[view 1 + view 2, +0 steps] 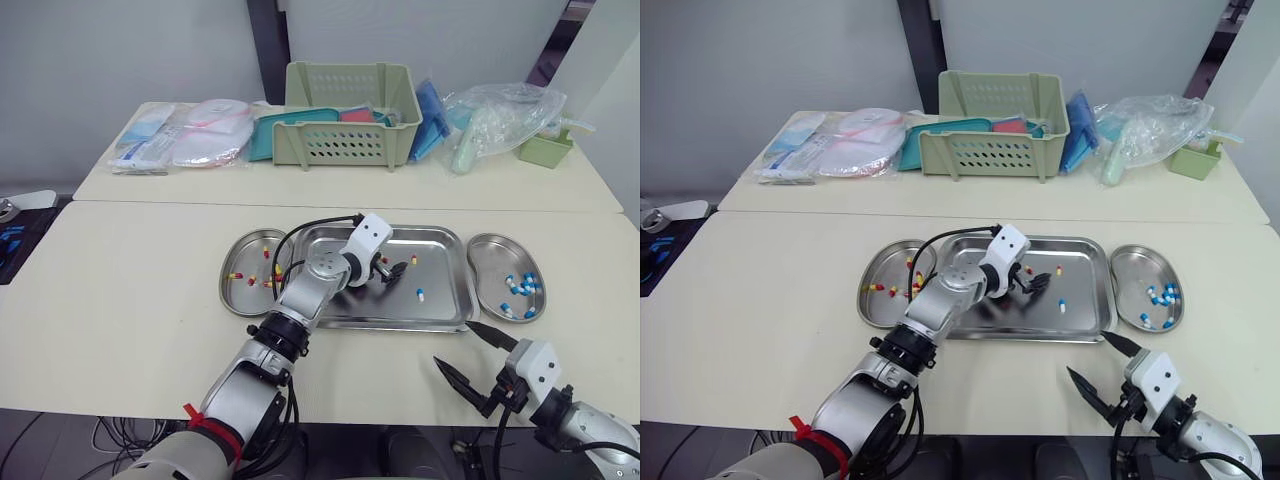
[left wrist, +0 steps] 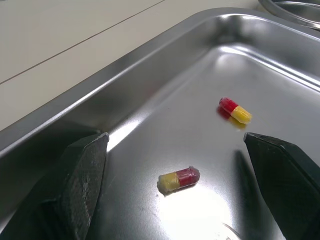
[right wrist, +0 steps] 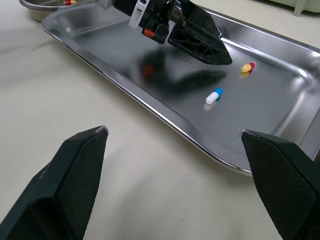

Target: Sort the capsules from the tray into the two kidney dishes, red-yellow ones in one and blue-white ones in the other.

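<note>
The steel tray (image 1: 445, 318) lies mid-table. My left gripper (image 1: 396, 271) is low inside it, open, with a red-yellow capsule (image 2: 178, 179) on the tray floor between its fingers (image 2: 80, 180), not gripped. A second red-yellow capsule (image 2: 235, 110) lies a little beyond. A blue-white capsule (image 1: 420, 294) rests nearer the tray's front right. The left kidney dish (image 1: 240, 295) holds several red-yellow capsules; the right kidney dish (image 1: 490, 250) holds several blue-white ones. My right gripper (image 1: 455, 345) hovers open and empty over the table's front edge, in front of the tray's right corner.
On the rear table stand a green slotted basket (image 1: 348, 115), sealed packets (image 1: 185, 135) to its left, a clear plastic bag (image 1: 500, 120) and a small green container (image 1: 545, 150) to its right. Bare tabletop stretches left of the dishes.
</note>
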`<state>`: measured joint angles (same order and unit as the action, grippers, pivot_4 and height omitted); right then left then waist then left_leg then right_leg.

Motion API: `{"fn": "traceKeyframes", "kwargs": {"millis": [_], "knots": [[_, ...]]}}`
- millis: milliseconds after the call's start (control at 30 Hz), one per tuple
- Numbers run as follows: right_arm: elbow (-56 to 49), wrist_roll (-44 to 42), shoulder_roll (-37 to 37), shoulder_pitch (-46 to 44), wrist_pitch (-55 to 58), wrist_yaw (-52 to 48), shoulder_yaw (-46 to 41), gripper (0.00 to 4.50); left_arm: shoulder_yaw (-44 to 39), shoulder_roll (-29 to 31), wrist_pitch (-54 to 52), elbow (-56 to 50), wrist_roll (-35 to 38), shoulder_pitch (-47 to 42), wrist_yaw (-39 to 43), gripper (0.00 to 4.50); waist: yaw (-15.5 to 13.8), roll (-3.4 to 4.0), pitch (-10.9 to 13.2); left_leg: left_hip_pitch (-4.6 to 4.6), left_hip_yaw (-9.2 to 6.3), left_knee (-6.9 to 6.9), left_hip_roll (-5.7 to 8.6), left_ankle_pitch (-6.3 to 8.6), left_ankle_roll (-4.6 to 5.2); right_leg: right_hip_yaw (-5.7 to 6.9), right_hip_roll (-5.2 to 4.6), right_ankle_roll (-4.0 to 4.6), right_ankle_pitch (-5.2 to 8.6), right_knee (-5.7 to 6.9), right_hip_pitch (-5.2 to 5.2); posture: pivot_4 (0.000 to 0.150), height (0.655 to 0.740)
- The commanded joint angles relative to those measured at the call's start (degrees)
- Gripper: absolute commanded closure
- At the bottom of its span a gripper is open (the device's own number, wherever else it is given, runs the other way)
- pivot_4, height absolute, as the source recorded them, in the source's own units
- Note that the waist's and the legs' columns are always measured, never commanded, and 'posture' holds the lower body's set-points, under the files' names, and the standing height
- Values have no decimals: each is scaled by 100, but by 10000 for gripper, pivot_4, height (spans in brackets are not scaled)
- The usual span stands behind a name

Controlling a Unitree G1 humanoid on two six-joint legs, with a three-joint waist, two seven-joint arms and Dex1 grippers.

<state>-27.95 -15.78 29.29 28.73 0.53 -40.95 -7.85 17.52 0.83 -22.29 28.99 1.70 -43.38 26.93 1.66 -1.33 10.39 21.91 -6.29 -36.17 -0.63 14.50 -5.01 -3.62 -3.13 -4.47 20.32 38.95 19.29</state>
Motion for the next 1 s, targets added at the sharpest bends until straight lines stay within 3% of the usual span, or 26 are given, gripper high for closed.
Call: {"fn": "traceKeyframes", "kwargs": {"millis": [33,433,700,1000], "knots": [[-326,-73,38,15,77,82,-63,0,-12,16,-29,-42,-100,40,49,4106,2,1,0,0,0,0,0,0,0,0,0,0,0,0,0,1500,7400],[-563,-128,55,-90,422,186,-100,0,-6,56,-147,-314,-100,186,244,41066,-1,1,-1,0,-1,0,0,0,0,1,0,0,0,0,0,1500,7400],[-598,-118,84,-136,479,214,-75,0,-118,154,-182,-845,-42,238,297,44662,3,1,-1,1,-1,0,0,0,0,0,0,0,0,0,1,1500,7400],[-584,-115,160,-227,475,178,-9,0,-700,971,-1454,-3292,585,597,651,44662,15,3,-1,2,-2,0,-2,-2,-3,0,0,0,0,0,1,1500,7400]]}}
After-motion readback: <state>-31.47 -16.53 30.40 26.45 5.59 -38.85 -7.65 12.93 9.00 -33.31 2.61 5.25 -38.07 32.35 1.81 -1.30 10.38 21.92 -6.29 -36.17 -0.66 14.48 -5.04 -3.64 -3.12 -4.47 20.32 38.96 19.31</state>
